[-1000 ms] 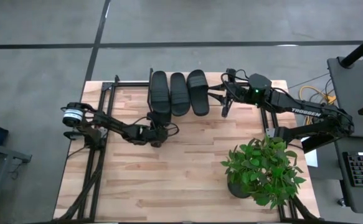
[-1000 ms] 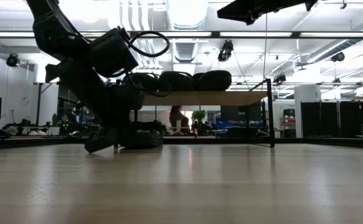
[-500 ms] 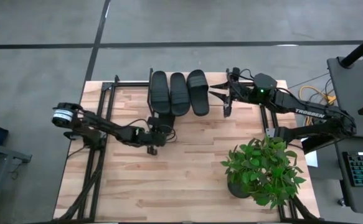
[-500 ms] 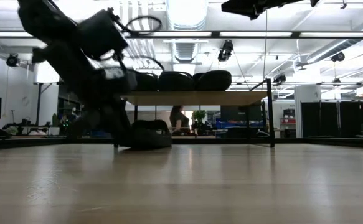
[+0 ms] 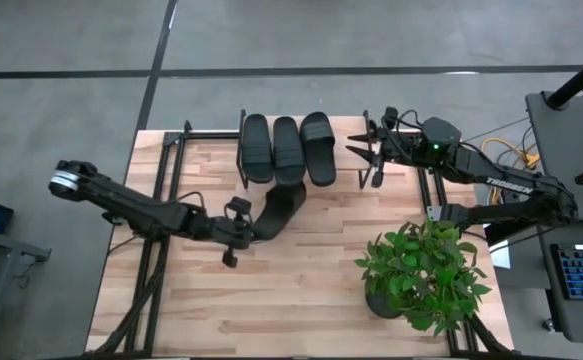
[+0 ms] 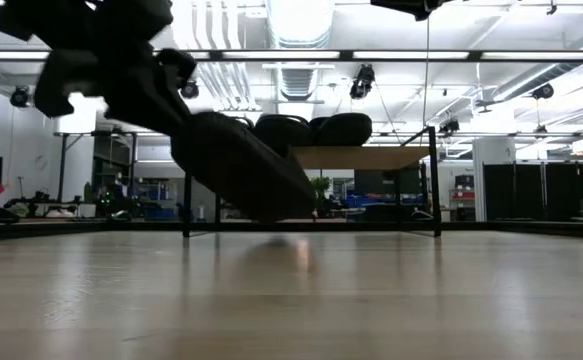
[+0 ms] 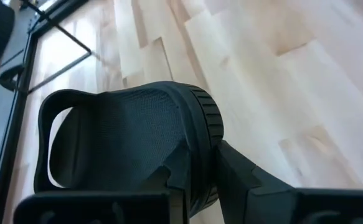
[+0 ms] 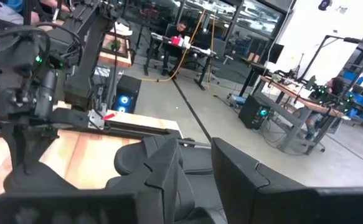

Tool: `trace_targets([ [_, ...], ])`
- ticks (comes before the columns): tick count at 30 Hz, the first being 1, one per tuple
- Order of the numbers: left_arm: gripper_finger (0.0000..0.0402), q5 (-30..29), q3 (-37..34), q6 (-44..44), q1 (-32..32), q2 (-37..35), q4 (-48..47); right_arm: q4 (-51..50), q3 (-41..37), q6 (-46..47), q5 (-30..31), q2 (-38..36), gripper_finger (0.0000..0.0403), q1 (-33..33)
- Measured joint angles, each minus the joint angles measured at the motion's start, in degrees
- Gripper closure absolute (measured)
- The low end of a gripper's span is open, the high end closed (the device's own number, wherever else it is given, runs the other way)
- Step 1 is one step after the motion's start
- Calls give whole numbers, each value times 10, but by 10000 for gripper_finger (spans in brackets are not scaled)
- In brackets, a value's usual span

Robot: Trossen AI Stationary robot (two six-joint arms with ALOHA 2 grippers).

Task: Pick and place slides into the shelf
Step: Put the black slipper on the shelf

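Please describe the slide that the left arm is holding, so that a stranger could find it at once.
Start at the shelf at the table's far edge, where three black slides lie side by side. Just in front of them, the left gripper holds a fourth slide. It alone is lifted off the table and tilted.

Overall light: we see a bright, even, indoor scene from above, with the desk (image 5: 301, 270) pale and evenly lit.
Light source: we find ceiling lamps (image 6: 301, 15) glaring white in the low view, washing out the area around them.
Backlight: we see the shelf (image 6: 361, 157) and the slides (image 6: 316, 128) on it as dark silhouettes against the lit room.
Shadows: we note soft, short shadows under the plant (image 5: 423, 272) and beside the held slide (image 5: 279, 208).
Reflection: we see a dull sheen on the near desk in the low view.
Blur: we find the left arm and held slide smeared in the low view.
Focus: we see soft foreground fingers (image 8: 243, 177) in the right wrist view.
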Motion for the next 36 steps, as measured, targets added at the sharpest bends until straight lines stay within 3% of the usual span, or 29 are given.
trace_targets([
  [7, 374, 35, 0, 0, -14, -51, -10, 0, 0, -5, -2, -1, 314, 0],
  [19, 375, 170, 0, 12, -25, -121, -32, 0, 0, -15, -11, -8, 299, 1],
  [26, 376, 212, 1, 85, -26, -169, -14, -2, 0, -62, -180, -8, 292, 5],
  [36, 376, 244, 1, 193, -30, -228, 13, -30, 0, -171, -195, -9, 291, 57],
])
